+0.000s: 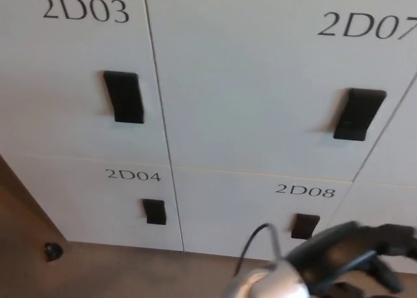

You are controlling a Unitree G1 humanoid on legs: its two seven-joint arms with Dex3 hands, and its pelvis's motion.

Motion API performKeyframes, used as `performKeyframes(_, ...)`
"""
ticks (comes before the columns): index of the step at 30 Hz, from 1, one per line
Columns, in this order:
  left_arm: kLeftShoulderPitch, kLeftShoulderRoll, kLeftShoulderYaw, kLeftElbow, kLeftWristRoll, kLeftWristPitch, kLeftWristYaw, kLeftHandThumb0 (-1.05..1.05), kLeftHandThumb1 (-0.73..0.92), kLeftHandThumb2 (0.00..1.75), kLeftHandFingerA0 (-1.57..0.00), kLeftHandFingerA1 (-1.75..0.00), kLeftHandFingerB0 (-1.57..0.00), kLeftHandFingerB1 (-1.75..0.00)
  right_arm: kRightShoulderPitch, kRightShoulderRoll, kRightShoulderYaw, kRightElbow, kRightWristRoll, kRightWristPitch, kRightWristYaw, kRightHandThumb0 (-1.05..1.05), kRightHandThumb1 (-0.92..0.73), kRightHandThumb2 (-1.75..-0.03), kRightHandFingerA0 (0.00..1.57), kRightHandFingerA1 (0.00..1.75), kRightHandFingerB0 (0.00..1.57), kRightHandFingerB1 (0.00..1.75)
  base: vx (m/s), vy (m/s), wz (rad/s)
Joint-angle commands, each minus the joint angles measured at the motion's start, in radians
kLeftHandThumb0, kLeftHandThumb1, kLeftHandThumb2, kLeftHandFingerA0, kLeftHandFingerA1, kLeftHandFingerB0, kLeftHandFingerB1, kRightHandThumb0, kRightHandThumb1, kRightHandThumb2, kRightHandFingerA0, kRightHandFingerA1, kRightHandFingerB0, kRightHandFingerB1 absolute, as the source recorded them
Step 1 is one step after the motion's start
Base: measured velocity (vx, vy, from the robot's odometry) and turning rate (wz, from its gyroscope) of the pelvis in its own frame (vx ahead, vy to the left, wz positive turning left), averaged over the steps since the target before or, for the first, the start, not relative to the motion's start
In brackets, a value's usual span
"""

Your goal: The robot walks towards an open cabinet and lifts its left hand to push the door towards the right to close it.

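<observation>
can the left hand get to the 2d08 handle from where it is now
Probably yes. The left hand hangs low at the bottom right, just below and to the right of the 2D08 handle, with nothing between them. All the doors in view sit shut and flush, so no door blocks the way.

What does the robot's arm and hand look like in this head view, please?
Only one arm shows, at the bottom right. Its wrist is a rounded, shiny silver-grey housing, and a thin dark cable loops up from it. The left hand is black with thick fingers, blurred here. No markings are legible on it.
</observation>
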Motion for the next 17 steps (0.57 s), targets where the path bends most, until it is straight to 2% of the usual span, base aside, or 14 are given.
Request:
performKeyframes(1,0.191,0.268,0.242,-0.167,-0.003,0.090,-0.028,-0.16,0.59,0.57,-0.74,-0.49,-0.56,-0.43,-0.013,-0.002,0.036,-0.191,0.057,-0.004,0.103,-0.37,-0.76,-0.62,0.68,0.47,0.42,0.42,0.00,0.000,0.00)
performKeyframes(2,0.238,0.318,0.323,-0.153,-0.028,0.055,-0.015,-0.10,0.58,0.57,-0.69,-0.51,-0.55,-0.45,-0.022,-0.002,0.063,-0.268,0.042,0.021,0.102,-0.36,-0.75,-0.62,0.70,0.51,0.46,0.47,0.00,0.000,0.00)
performKeyframes(5,0.330,0.401,0.503,-0.091,-0.096,-0.025,0.004,-0.06,0.58,0.56,-0.63,-0.51,-0.53,-0.44,-0.065,-0.008,0.129,-0.419,-0.001,0.106,0.098,-0.36,-0.76,-0.62,0.66,0.48,0.42,0.45,0.00,0.000,0.00)
performKeyframes(10,0.421,0.412,0.703,0.037,-0.198,-0.069,0.027,0.03,0.54,0.55,-0.56,-0.52,-0.47,-0.42,-0.179,0.029,0.207,-0.478,-0.054,0.219,0.051,-0.37,-0.75,-0.62,0.68,0.48,0.43,0.46,0.00,0.000,0.00)
performKeyframes(16,0.477,0.397,0.826,0.162,-0.262,-0.080,0.015,0.15,0.62,0.57,-0.45,-0.51,-0.43,-0.42,-0.242,0.091,0.249,-0.412,-0.078,0.262,-0.006,-0.36,-0.76,-0.62,0.68,0.50,0.42,0.47,0.00,0.000,0.00)
performKeyframes(17,0.481,0.400,0.873,0.208,-0.279,-0.081,-0.001,0.12,0.42,0.87,-0.35,-0.60,-0.29,-0.54,-0.258,0.112,0.255,-0.355,-0.087,0.257,-0.033,-0.31,-0.79,-0.63,0.69,0.49,0.44,0.47,0.00,0.000,0.00)
